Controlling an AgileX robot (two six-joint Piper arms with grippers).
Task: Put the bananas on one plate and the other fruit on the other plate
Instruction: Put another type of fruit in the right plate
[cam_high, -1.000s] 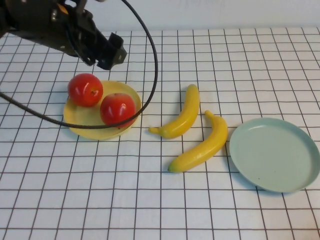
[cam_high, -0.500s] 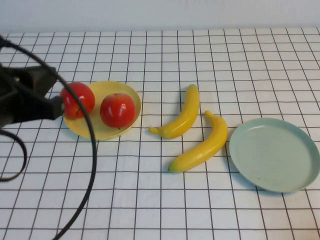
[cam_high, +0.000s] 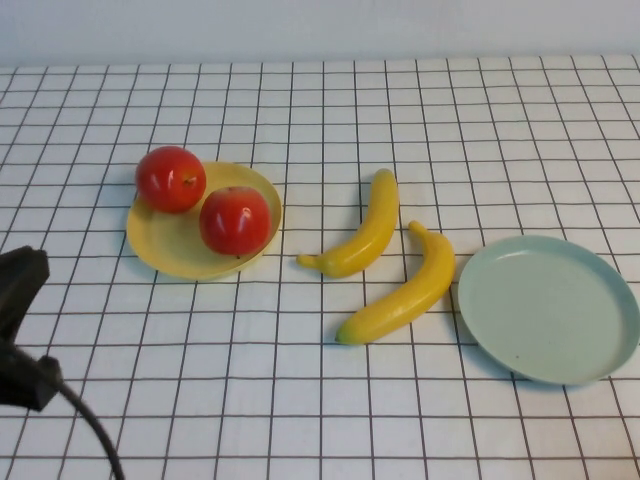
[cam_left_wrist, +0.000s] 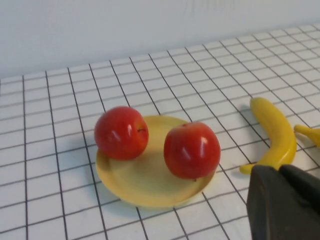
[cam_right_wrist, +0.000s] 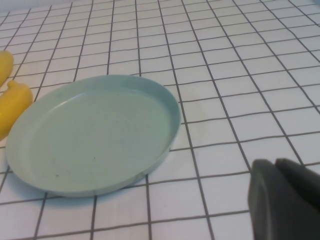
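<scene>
Two red apples (cam_high: 170, 178) (cam_high: 235, 220) sit on the yellow plate (cam_high: 165, 250); the left one rests on its far rim. Two bananas (cam_high: 366, 238) (cam_high: 405, 294) lie on the table between the plates. The pale blue-green plate (cam_high: 548, 308) at the right holds nothing. My left gripper (cam_left_wrist: 277, 171) is shut and empty, pulled back to the near left, with the apples (cam_left_wrist: 121, 132) (cam_left_wrist: 192, 149) and a banana (cam_left_wrist: 273, 135) ahead of it. My right gripper (cam_right_wrist: 275, 164) is shut and empty, near the blue-green plate (cam_right_wrist: 95, 132), and is out of the high view.
The left arm's dark body and cable (cam_high: 22, 330) show at the near left edge of the high view. The table has a white cloth with a black grid. A pale wall runs along the far edge.
My left arm has drawn back from over the yellow plate to the near left corner. Both apples stay on the yellow plate; bananas and plates have not moved.
</scene>
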